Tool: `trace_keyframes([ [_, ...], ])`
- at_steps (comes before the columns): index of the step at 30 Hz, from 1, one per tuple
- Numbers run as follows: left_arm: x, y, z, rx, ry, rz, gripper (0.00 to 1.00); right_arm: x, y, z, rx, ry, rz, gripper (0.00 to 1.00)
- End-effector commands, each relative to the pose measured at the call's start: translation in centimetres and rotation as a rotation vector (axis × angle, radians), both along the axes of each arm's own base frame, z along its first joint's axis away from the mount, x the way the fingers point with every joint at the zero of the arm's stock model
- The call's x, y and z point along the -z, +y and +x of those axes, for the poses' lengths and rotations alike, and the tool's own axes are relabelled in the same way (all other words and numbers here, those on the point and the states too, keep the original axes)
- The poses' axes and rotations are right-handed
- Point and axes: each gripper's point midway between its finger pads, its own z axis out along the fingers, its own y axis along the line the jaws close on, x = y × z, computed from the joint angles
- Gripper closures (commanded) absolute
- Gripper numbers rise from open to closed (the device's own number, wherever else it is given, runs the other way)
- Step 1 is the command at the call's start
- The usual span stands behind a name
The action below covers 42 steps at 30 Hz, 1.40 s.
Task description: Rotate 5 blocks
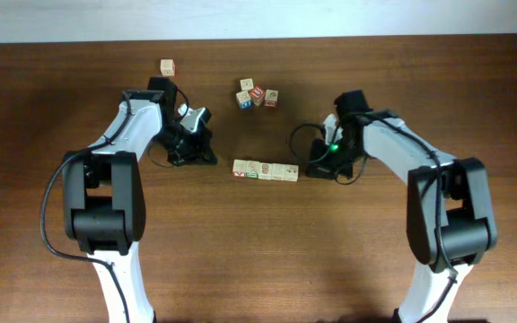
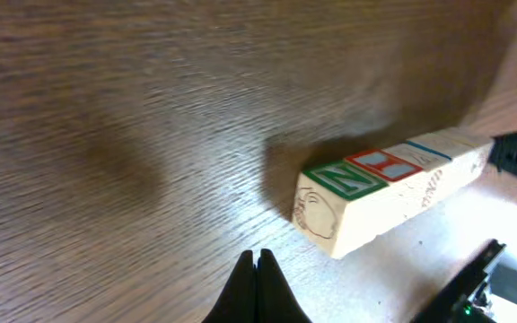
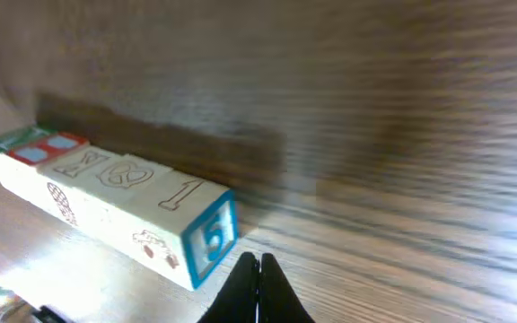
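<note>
Several light-wood blocks (image 1: 266, 170) with printed faces lie end to end in a straight row at the table's middle. My left gripper (image 1: 212, 158) sits just off the row's left end, shut and holding nothing. My right gripper (image 1: 312, 168) sits just off the right end, also shut and empty. In the left wrist view the row (image 2: 393, 193) lies ahead and to the right of the closed left gripper (image 2: 256, 257), apart from it. In the right wrist view the row (image 3: 106, 202) ends in a blue "5" face close to the left of the closed right gripper (image 3: 258, 260).
Four more printed cubes (image 1: 257, 94) are clustered behind the row, one with a red top. A lone pale cube (image 1: 167, 67) sits at the back left near the table's far edge. Both arm bases stand at the front.
</note>
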Motion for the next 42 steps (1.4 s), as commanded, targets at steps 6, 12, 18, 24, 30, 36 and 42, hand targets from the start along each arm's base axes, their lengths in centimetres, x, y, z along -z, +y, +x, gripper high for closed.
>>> trace_keyframes([
  [6, 0.2, -1.9, -0.2, 0.077, -0.035, -0.066, 1.00, 0.5, -0.3, -0.1, -0.038, -0.008, 0.034, 0.96],
  [12, 1.3, -3.1, -0.2, 0.091, -0.024, -0.085, 1.00, 0.4, -0.3, 0.1, -0.038, -0.018, 0.036, 0.95],
  [18, 2.0, -3.5, -0.4, 0.080, 0.003, -0.115, 1.00, 0.4, -0.3, 0.1, -0.038, -0.018, 0.036, 0.96],
  [24, 1.4, -3.9, -0.2, 0.072, 0.000, -0.166, 1.00, 0.4, -0.3, 0.0, -0.038, -0.012, 0.035, 0.96],
  [30, 0.7, -3.1, 0.2, 0.034, 0.007, -0.220, 1.00, 0.6, -0.3, -0.2, -0.041, -0.007, 0.034, 0.96],
  [36, 0.7, -2.9, -0.1, 0.034, 0.017, -0.220, 1.00, 0.6, -0.3, -0.2, -0.041, -0.006, 0.035, 0.95],
  [42, 0.7, -2.8, -0.4, 0.056, 0.014, -0.217, 1.00, 0.6, -0.2, -0.3, -0.042, -0.003, 0.041, 0.96],
])
